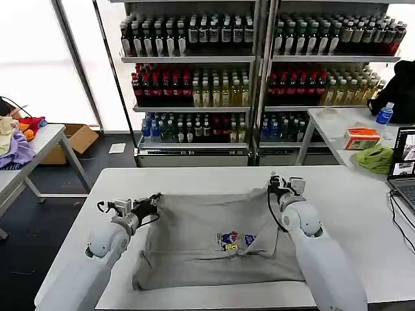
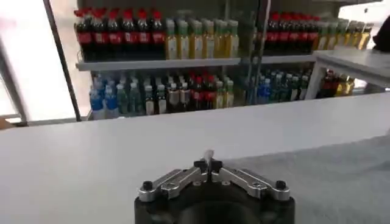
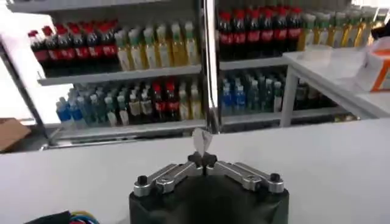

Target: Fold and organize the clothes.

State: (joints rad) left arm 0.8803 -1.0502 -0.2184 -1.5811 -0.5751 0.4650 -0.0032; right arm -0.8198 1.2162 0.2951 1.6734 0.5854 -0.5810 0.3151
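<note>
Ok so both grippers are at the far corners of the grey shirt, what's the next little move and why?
Probably draw both corners toward the robot, folding the far edge over. The left gripper and right gripper each sit at a far corner of the grey shirt, fingers closed with a sliver of fabric pinched between them. The shirt lies spread on the white table, its near half already doubled, so it seems ready.

One grey shirt (image 1: 214,249) on one white table (image 1: 194,178); two hands, left hand (image 1: 153,201), right hand (image 1: 277,181).
</note>
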